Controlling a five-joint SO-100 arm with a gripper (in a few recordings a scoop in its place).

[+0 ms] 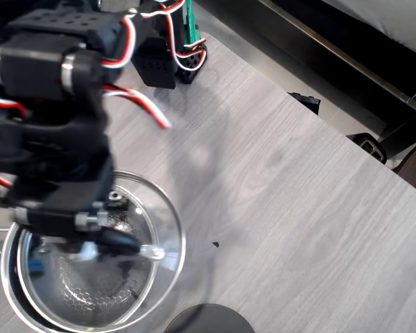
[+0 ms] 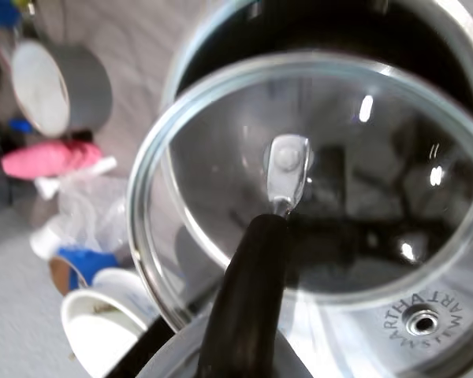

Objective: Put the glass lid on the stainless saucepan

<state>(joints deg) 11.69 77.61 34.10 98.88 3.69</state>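
The glass lid (image 2: 315, 197) hangs tilted over the mouth of the stainless saucepan (image 1: 14, 295), not yet seated on the rim; it is rigid glass in a steel rim, likely fairly heavy for its size, slick and breakable, so the black bar handle (image 2: 248, 291) on its metal mount (image 2: 288, 169) looks the only safe place to take it; the gripper (image 1: 100, 236) is over that handle in the overhead view, apparently clenched on it, since the lid hangs at a slant beneath it; through the glass the honeycomb base (image 1: 100, 291) shows; the pan stands at the near-left corner of the grey wood-grain table (image 1: 291, 208), with a dark grey disc (image 1: 208, 319) just beside it.
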